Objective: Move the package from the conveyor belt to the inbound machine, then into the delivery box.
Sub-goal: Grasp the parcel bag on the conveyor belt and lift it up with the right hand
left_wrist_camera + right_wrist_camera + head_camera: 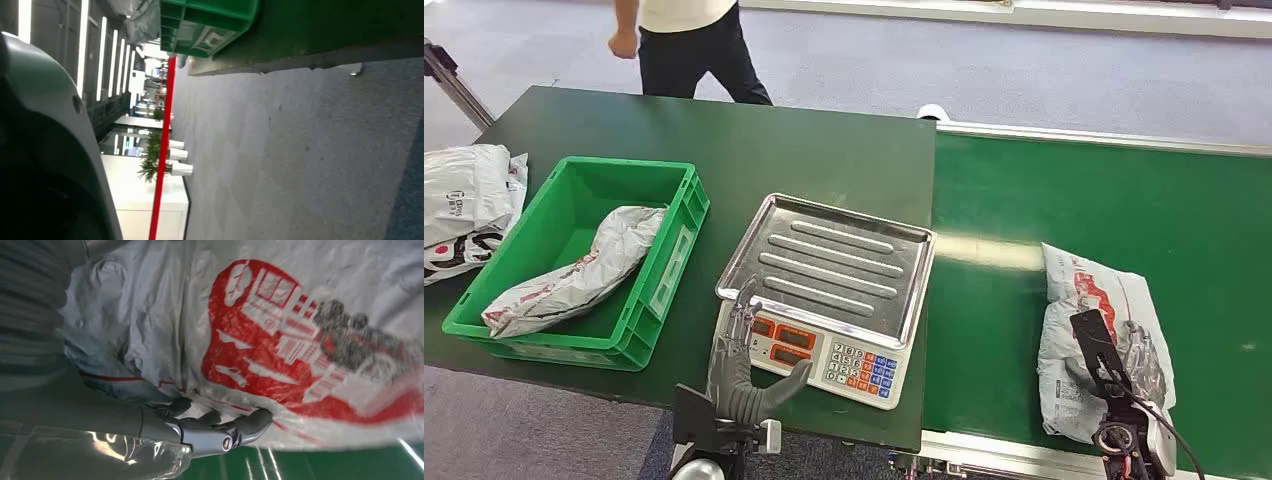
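Your robot's left hand (746, 362) is dark grey metal with slim segmented fingers and a thicker thumb, mounted on a black block above a small silver clamp and a rounded silver arm end. Its right hand (1129, 365) carries a flat black rectangular plate over the wrist, with a black cable looping past a round silver-ringed joint; up close you see a grey ribbed cover, a grey finger with a small round screw, and glossy dark fingertips (256, 421). The person (686, 45) beyond the desk wears a pale top and dark trousers.
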